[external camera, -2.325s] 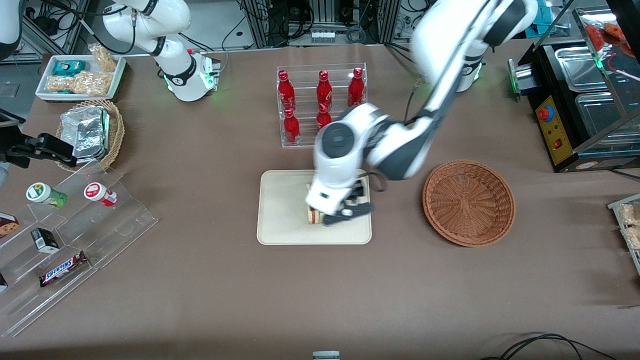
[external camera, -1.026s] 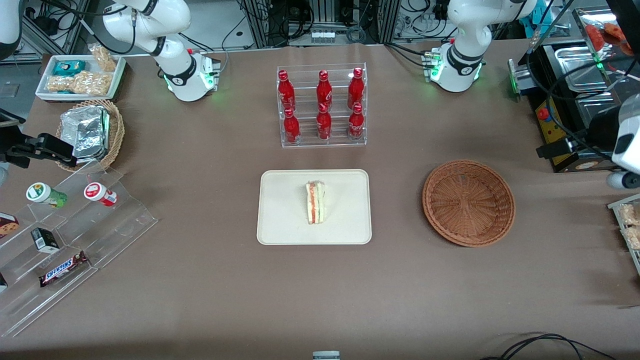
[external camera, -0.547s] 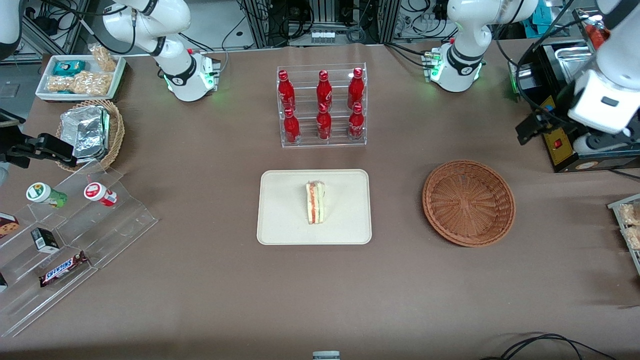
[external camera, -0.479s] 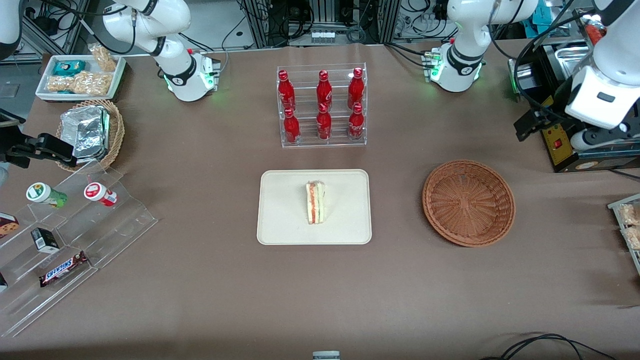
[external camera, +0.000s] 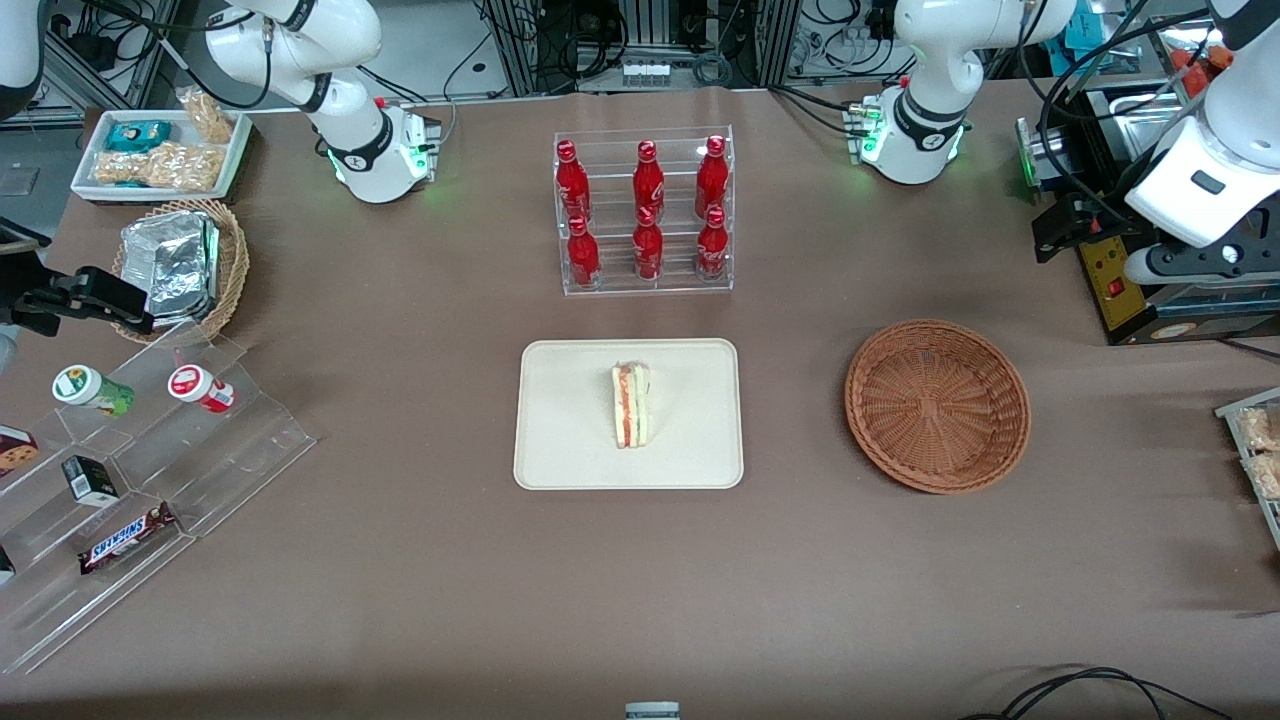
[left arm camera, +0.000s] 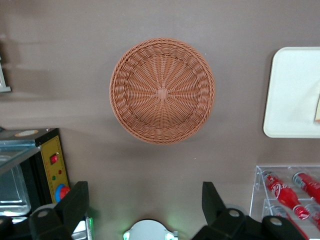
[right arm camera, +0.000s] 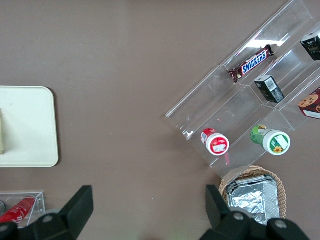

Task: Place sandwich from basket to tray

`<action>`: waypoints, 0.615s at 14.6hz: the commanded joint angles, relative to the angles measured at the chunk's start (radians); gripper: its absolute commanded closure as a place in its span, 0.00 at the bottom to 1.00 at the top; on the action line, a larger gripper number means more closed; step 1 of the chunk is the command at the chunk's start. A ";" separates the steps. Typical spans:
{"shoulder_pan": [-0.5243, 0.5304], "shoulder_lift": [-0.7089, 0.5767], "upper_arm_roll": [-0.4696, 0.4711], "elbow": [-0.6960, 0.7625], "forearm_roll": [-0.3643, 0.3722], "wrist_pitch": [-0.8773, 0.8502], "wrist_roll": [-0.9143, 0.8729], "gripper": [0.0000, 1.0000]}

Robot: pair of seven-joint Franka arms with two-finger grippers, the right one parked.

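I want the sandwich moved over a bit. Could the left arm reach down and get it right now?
Probably yes. The sandwich lies alone on the cream tray, nothing over it. The open end effector hangs high near the wicker basket, toward the working arm's end, so it must swing back first.

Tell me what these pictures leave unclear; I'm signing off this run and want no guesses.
- sandwich on the tray: its underside is hidden in the front view; the left wrist view's edge cuts it to a sliver.
- gripper, open and high above the basket: in the front view, the arm's own body hides part of it.
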 commanded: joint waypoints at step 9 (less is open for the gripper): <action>0.037 -0.006 0.002 0.021 -0.027 -0.024 -0.011 0.00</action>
